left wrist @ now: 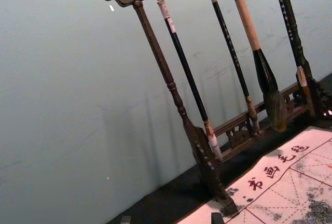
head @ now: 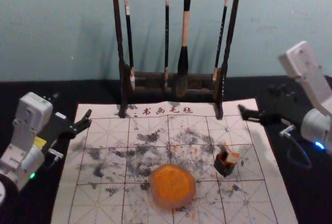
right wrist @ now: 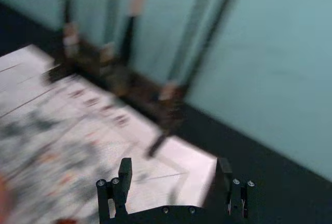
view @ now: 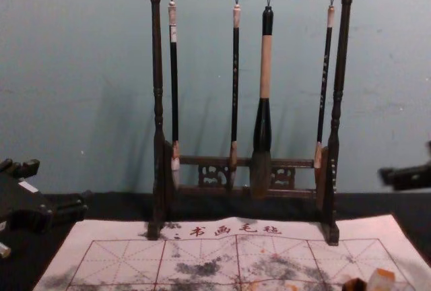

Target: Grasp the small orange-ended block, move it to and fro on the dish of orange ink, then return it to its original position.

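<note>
The small block [head: 232,157], pale with orange on it, leans in a dark square holder [head: 224,167] right of the round dish of orange ink [head: 172,186]. In the chest view the block [view: 381,279] shows at the lower right. My right gripper [head: 258,99] is above the mat's back right corner, behind and to the right of the block; in its wrist view the gripper [right wrist: 175,175] stands open, holding nothing. My left gripper [head: 72,105] stays by the mat's back left corner, far from the block; its fingertips stand apart in its wrist view, the gripper [left wrist: 171,219] empty.
A dark wooden rack [head: 120,42] with several hanging brushes stands at the mat's back edge, between the two arms. The white, ink-stained mat [head: 104,211] lies on a black table [head: 31,86] in front of a wall.
</note>
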Robot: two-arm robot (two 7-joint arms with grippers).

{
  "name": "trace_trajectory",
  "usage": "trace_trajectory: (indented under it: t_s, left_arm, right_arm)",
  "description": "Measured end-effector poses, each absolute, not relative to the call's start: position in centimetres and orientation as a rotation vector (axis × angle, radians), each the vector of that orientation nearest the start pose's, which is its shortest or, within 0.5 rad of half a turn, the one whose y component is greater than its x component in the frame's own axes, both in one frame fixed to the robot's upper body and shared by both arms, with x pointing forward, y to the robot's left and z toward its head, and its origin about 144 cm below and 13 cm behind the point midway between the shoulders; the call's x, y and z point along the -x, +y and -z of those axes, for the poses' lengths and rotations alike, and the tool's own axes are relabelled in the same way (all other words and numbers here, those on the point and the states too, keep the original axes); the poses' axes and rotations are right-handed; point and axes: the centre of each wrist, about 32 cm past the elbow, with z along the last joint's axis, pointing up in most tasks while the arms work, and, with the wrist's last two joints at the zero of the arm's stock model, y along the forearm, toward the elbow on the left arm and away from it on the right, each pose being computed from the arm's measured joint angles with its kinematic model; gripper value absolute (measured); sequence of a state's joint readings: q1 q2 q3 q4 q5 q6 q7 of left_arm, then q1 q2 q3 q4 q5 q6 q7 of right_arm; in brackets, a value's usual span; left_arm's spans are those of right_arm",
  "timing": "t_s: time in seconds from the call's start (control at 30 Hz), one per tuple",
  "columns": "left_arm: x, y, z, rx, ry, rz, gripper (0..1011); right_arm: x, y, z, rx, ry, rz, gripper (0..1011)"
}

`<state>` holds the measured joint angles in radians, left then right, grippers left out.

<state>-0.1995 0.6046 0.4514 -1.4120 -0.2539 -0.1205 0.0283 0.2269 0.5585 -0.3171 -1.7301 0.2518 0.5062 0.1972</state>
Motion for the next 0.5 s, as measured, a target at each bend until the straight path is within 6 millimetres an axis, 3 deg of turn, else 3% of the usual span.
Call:
trace_trajectory:
  t_s: [0.23,0.5]
  left_arm:
    - [-48.9,31.0,-114.0,-0.304,-0.285,-1.248,1002]
    - [-48.9,31.0,-114.0,-0.304,-0.285,-1.248,1001]
  right_arm:
    - [-47.3,-28.2,-120.7,0.413,-0.118,1.3,1000]
    - [-45.4,-28.0,-117.0,0.406,-0.139,1.392,1000]
